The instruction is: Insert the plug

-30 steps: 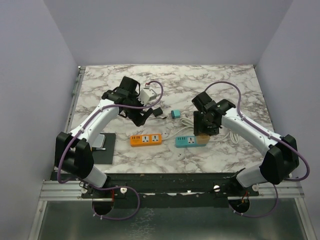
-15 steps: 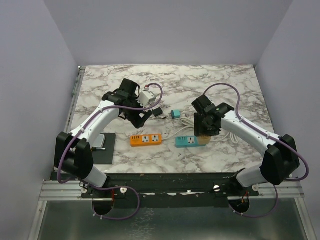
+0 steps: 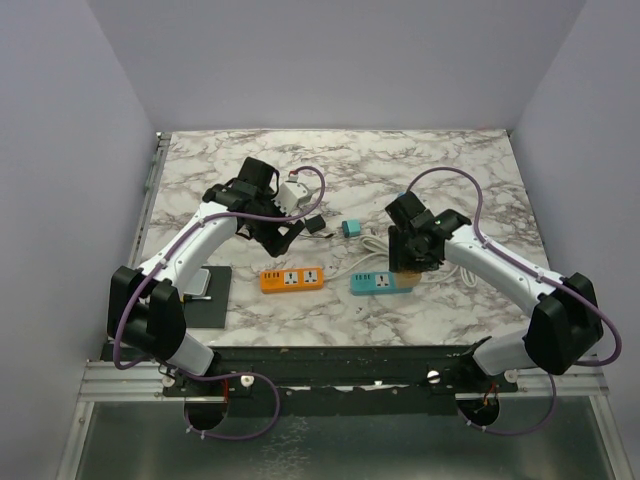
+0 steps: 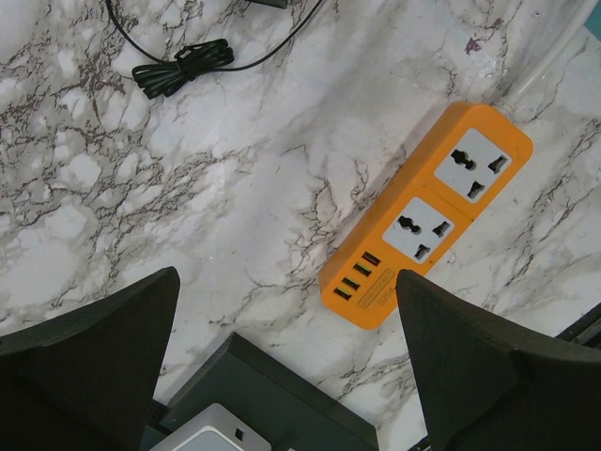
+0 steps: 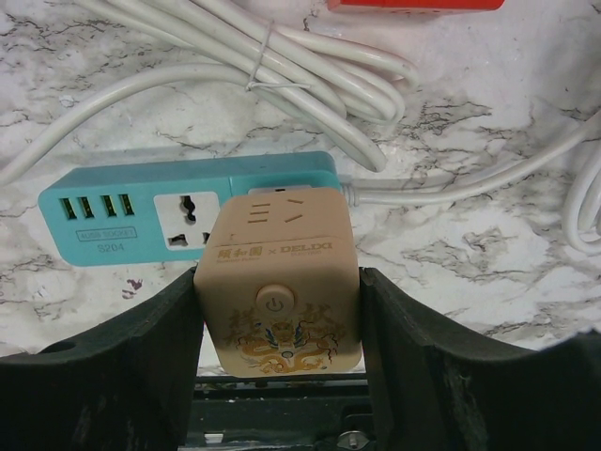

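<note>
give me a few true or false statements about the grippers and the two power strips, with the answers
1. The right gripper is shut on the beige cube-shaped socket adapter. True.
2. The left gripper holds the orange plastic power strip. False: it is open and empty, and the strip lies on the marble table below it.
3. Both sockets of the orange plastic power strip are unoccupied. True.
4. The teal plastic power strip has no USB ports. False: four USB ports sit in a row at one end.
</note>
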You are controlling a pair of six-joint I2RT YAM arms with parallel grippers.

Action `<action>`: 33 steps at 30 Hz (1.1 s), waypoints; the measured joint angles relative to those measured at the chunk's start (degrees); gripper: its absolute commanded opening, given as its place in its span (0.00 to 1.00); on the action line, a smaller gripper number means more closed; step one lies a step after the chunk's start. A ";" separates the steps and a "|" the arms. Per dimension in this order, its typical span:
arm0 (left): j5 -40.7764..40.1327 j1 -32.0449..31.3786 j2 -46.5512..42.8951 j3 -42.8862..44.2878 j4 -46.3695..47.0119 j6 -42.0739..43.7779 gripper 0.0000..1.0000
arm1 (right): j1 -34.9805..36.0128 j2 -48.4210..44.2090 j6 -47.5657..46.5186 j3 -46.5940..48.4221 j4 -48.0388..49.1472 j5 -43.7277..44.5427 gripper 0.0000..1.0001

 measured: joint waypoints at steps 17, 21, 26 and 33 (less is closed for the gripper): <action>-0.02 0.00 -0.02 0.00 0.00 0.02 0.99 | -0.02 -1.90 1.33 -2.71 3.04 0.04 0.01; -0.22 0.00 -0.26 -0.07 0.00 0.17 0.99 | -0.02 -2.25 1.51 -3.02 3.23 0.15 0.01; -0.61 0.00 -0.74 -0.26 0.07 0.20 0.99 | -0.02 -3.04 1.49 -3.63 3.28 0.20 0.01; -0.90 0.00 -0.94 -0.70 0.35 0.22 0.99 | 0.20 -4.02 2.25 -4.74 4.02 0.46 0.01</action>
